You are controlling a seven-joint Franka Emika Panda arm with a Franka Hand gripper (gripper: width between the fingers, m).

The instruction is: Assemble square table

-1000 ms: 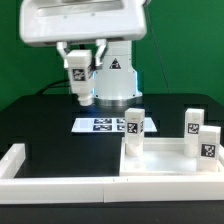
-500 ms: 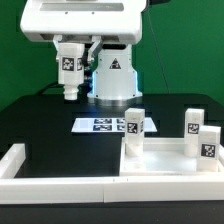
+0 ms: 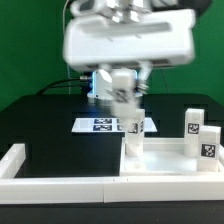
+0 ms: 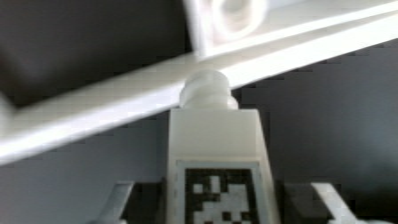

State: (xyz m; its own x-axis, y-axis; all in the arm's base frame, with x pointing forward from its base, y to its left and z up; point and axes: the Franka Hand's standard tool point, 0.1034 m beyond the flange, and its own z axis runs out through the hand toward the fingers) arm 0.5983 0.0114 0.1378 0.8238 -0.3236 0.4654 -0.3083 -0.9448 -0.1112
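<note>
Since the earlier frames the arm has swung from the exterior view's left toward the middle, and the leg it carried out there now hangs right over the tabletop's near corner.

So the leg [image 4: 217,150] is a white block with a rounded peg on its tip and a black-and-white tag on its face. In the wrist view it sits between the two fingers [image 4: 125,203], and the end effector [image 4: 217,205] is clamped on it (fingers pressed on either side of the tagged block). In the exterior view that leg [image 3: 122,103] points down, peg first, just above another leg [image 3: 132,133] that already stands upright in the tabletop's corner on the exterior view's left. I can't tell if the two touch.

The tabletop [image 3: 165,165] is a white square tray with a raised rim, lying on the black worktop [image 3: 45,118]. Two more legs stand on its far side toward the exterior view's right, one [image 3: 193,123] a bit behind the other [image 3: 208,142], both upright with tags facing the camera.

Behind the tray lies the marker board [image 3: 98,124], flat on the worktop. A long low white wall bar [image 3: 55,186] runs along the front edge with a short piece [image 3: 14,155] turning back at the exterior view's left
</note>
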